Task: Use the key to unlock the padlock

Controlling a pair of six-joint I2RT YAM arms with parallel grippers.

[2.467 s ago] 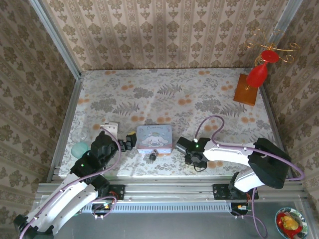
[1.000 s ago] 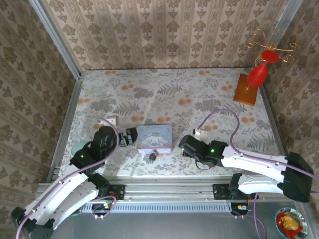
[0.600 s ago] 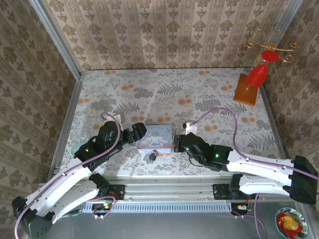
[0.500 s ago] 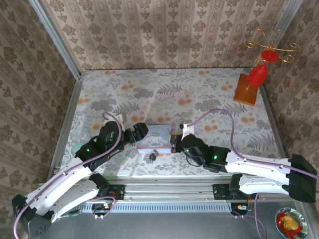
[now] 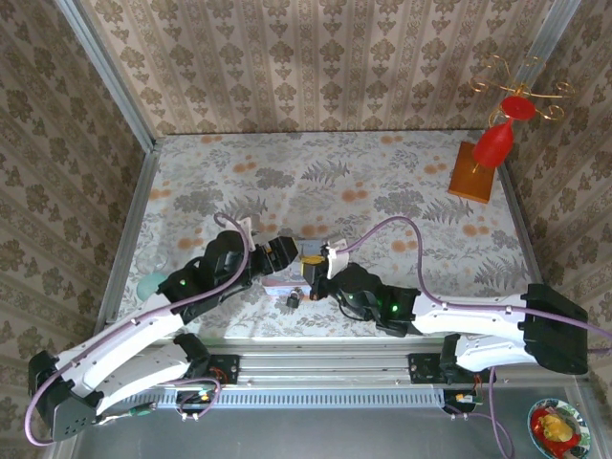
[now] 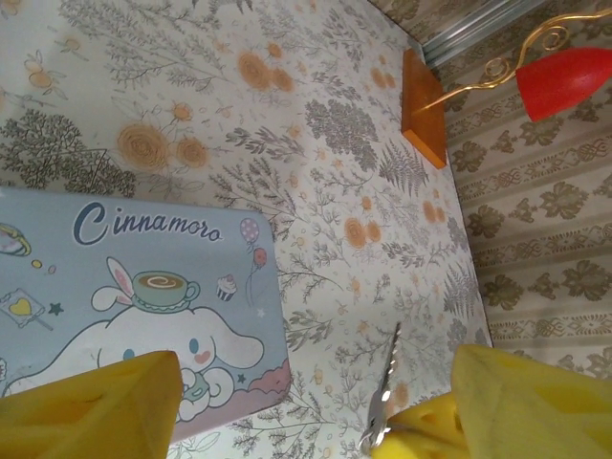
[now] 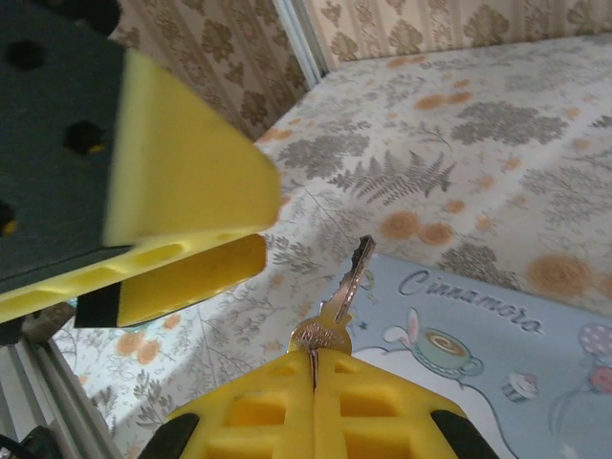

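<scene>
The tiny black padlock (image 5: 294, 300) lies on the floral table just in front of the pastel-blue cartoon tin (image 6: 134, 287). My right gripper (image 7: 314, 356) is shut on the bow of the small metal key (image 7: 344, 285), whose blade points up and away over the tin (image 7: 497, 325). From above, the right gripper (image 5: 312, 272) hovers at the tin's right part, above and behind the padlock. My left gripper (image 6: 311, 361) is open wide with nothing in its grip, hanging over the tin's left end (image 5: 279, 254). Its yellow fingers (image 7: 182, 163) sit close to the key. The key (image 6: 386, 387) is also visible edge-on.
A gold-wire ornament with red shapes stands on an orange wooden block (image 5: 473, 172) at the back right, also seen as the block (image 6: 424, 107). A teal round thing (image 5: 148, 285) lies at the left edge. Patterned walls enclose the table; a bowl (image 5: 555, 426) sits off it.
Both arms have swung inward to the tin. The left gripper moved right over its left end. The right gripper moved left over its right side, close to the left gripper.
</scene>
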